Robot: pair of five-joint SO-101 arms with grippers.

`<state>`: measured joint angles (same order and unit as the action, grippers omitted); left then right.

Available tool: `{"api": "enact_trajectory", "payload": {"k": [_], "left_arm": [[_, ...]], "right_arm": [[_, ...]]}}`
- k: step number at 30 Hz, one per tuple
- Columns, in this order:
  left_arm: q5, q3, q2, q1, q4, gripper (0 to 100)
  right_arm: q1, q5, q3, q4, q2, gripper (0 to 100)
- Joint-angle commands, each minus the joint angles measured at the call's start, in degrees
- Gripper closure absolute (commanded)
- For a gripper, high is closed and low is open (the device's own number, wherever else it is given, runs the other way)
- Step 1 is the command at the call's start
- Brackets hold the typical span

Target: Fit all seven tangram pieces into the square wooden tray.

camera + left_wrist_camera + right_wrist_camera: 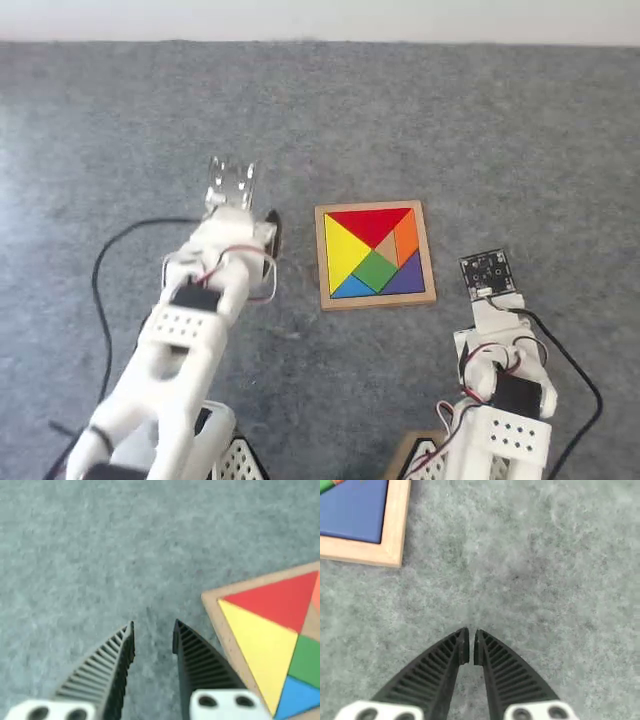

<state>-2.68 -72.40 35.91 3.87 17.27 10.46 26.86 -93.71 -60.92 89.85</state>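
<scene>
The square wooden tray (321, 258) lies flat on the grey felt counter (470, 130) between the two arms, and its seven tangram pieces (372, 255) sit flush and fill it edge to edge, so the task looks finished (which, I judge, is why both arms stand off it). The left gripper (152, 630) hangs empty just beside the tray's red-and-yellow corner with its fingers a little apart, while the right gripper (471, 635) hangs near the opposite blue corner, fingers all but together on nothing. Open felt rings the tray, leaving either arm room to draw away without touching the rim.
</scene>
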Motion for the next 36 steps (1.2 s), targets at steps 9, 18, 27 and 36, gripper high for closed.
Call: {"api": "enact_trajectory", "payload": {"k": [9, 18, 27, 36], "left_arm": [[0.00, -23.25, 15.65, -0.53, -22.33, 87], [0.00, -23.25, 16.00, -0.79, -22.15, 87], [-0.35, -23.25, 19.96, -7.82, -36.57, 87], [-0.44, -23.69, 30.24, -9.05, -28.31, 87]], "right_arm": [[-2.95, 0.00, 0.35, 1.54, 0.66, 96.1], [-3.12, 0.00, -0.35, 2.68, 0.66, 96.1], [-3.21, 0.00, -0.53, 2.77, 0.66, 96.0], [-3.21, 0.00, -0.53, 2.77, 0.66, 96.0]]}}
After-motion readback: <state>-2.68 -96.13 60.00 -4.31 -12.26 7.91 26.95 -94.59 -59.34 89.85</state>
